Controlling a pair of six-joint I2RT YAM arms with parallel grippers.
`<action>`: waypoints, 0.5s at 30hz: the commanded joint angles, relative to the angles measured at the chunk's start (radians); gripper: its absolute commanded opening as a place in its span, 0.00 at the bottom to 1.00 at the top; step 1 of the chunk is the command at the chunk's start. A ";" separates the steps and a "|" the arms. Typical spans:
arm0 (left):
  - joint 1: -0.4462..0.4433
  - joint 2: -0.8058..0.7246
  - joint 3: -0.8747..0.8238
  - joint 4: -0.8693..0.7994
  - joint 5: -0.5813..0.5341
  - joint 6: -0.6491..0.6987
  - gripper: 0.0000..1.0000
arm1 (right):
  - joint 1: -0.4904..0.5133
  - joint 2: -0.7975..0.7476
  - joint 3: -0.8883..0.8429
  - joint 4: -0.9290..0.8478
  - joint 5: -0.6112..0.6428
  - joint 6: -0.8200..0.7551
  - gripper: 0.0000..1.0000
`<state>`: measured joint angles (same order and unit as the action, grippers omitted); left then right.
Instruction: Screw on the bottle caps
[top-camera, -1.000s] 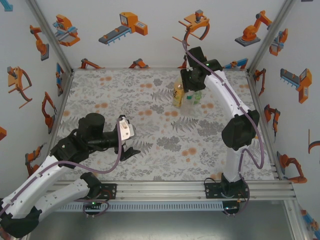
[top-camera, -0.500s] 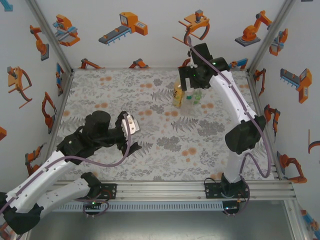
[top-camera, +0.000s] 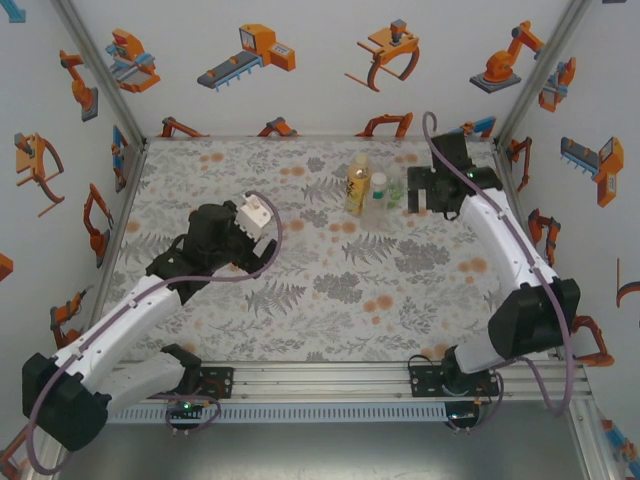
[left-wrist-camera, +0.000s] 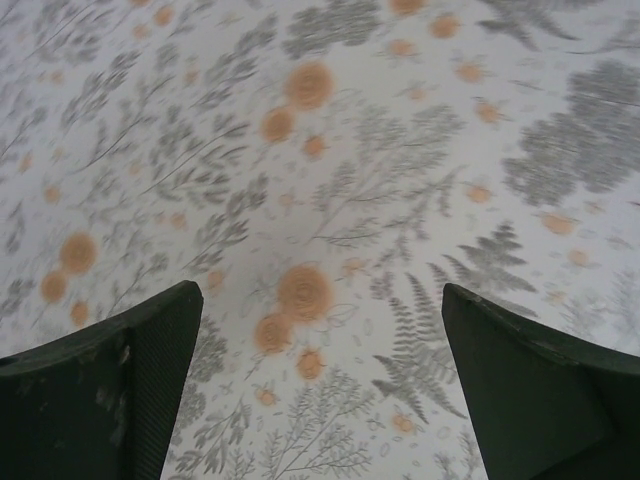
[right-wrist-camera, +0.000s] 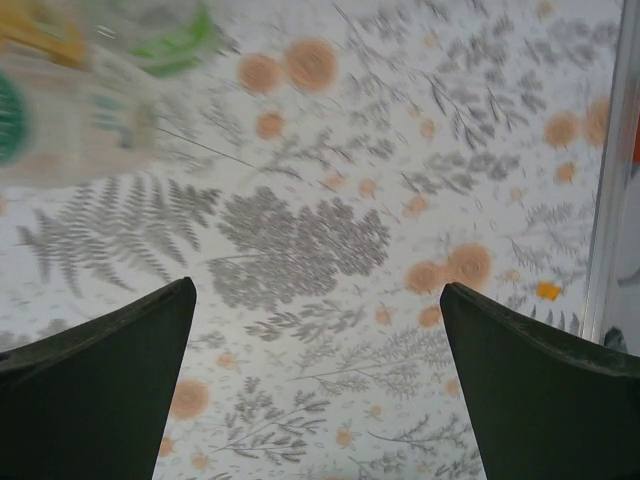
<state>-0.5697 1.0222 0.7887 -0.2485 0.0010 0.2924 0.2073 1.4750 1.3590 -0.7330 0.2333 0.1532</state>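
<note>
Three bottles stand close together at the back middle of the table: an amber one with a yellow label (top-camera: 356, 186), a plain clear one (top-camera: 378, 194) topped by a white cap (top-camera: 379, 180), and a clear one with a green label (top-camera: 396, 193). My right gripper (top-camera: 418, 192) hangs just right of them, open and empty (right-wrist-camera: 315, 290). The green-label bottle (right-wrist-camera: 150, 25) and another clear bottle (right-wrist-camera: 75, 110) appear blurred at the upper left of the right wrist view. My left gripper (top-camera: 266, 246) hovers over the table's left middle, open, with bare cloth between its fingers (left-wrist-camera: 320, 290).
A floral cloth (top-camera: 330, 290) covers the table. White walls with orange robot stickers enclose it on three sides, and a metal frame post (right-wrist-camera: 605, 170) runs close by my right gripper. An aluminium rail (top-camera: 330, 375) lies along the near edge.
My right gripper has drawn back from above the bottles to their right. My left arm has stretched further up the table, toward the middle.
</note>
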 joint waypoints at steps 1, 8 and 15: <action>0.081 0.024 -0.055 0.149 -0.145 -0.081 0.97 | -0.069 -0.106 -0.227 0.320 -0.018 -0.036 0.99; 0.285 0.071 -0.208 0.378 -0.182 -0.151 0.97 | -0.157 -0.195 -0.657 0.865 -0.120 -0.126 0.99; 0.449 0.154 -0.389 0.711 -0.131 -0.222 0.97 | -0.205 -0.083 -0.818 1.181 -0.135 -0.069 0.99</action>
<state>-0.1604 1.1492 0.4461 0.2470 -0.1570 0.1345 0.0189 1.3594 0.5697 0.2035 0.1184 0.0631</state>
